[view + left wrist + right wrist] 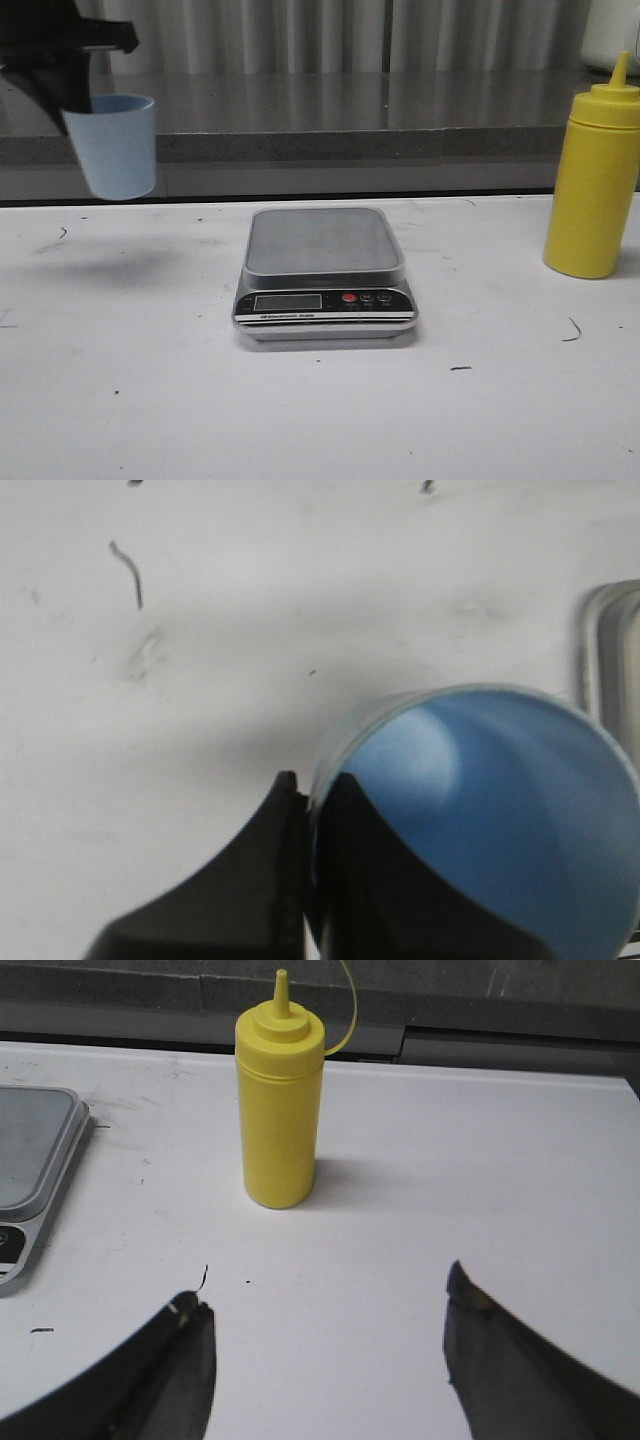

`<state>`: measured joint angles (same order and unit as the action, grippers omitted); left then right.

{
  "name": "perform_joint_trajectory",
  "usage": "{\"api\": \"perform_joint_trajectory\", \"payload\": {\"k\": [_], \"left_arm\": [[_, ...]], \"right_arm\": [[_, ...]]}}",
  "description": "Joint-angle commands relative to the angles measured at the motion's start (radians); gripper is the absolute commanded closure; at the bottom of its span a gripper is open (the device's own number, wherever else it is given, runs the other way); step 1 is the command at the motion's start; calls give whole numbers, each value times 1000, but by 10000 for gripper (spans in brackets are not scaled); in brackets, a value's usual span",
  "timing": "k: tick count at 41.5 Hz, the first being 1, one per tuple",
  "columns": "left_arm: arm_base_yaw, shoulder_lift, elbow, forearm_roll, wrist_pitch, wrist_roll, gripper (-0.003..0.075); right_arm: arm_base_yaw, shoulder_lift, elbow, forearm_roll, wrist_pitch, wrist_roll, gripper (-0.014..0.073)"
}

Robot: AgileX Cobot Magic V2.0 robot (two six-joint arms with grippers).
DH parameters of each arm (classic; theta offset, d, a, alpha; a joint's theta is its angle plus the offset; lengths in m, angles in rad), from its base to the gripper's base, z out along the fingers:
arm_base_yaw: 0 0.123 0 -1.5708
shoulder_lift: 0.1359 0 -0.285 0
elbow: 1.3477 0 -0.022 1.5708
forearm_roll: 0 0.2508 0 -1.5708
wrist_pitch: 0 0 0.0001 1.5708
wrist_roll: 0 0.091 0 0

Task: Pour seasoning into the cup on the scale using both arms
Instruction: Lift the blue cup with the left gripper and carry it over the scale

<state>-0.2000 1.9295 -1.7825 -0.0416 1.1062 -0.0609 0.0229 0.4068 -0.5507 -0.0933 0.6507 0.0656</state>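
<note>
I am holding the cup (pixel 117 145) in the air with my left gripper (pixel 302 810), its fingers pinching the rim, one inside and one outside; most of that gripper is cut off at the front view's upper left corner. The cup is hanging left of the scale (pixel 325 272), well above the table (pixel 120 400). My right gripper (pixel 325 1310) is gaping wide and empty, facing the bottle (pixel 279 1100), which is standing upright right of the scale. The display is too small to read.

Brushed-metal scale (pixel 325 243), seemingly plastic cup (pixel 118 146)
</note>
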Motion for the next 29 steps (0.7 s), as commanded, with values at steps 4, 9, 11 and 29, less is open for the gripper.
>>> {"api": "perform_joint_trajectory", "payload": {"k": [4,9,11,29], "left_arm": [[-107,-58,-128,-11,-13,-2,740],[-184,-58,-157,15,-36,-2,741],[-216,-58,-163,42,-48,-2,740],[-327,110,-297,108,5,-19,740]], "right_arm": [[-2,15,-25,-15,-67,-9,85],[-2,15,-25,-15,-67,-9,85],[-2,15,-25,-15,-67,-9,85],[-2,15,-25,-15,-67,-9,85]]}}
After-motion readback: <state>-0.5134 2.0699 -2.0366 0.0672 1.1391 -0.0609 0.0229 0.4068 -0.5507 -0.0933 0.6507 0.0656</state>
